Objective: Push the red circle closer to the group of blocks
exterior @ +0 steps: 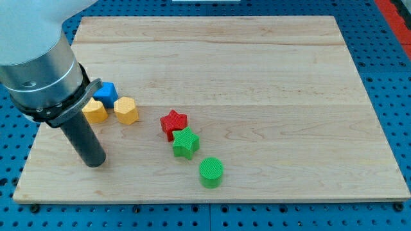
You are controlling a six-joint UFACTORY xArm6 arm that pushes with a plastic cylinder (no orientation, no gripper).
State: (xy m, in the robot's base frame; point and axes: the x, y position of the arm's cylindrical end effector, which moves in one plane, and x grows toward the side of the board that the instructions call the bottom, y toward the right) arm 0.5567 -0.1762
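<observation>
No red circle shows in the camera view; the arm covers part of the board's left side. My tip point(95, 163) rests on the board near its lower left corner, below a yellow block point(94, 111) that the rod partly hides. A blue block point(106, 93) and a yellow hexagon point(126, 110) sit just right of the arm. A red star point(173, 122) touches a green star point(185, 142) near the middle, well right of my tip. A green circle point(210, 172) lies apart, below and right of the green star.
The wooden board point(257, 64) lies on a blue perforated table point(392, 77). The arm's grey body point(38, 64) fills the view's upper left. The board's left edge is close to my tip.
</observation>
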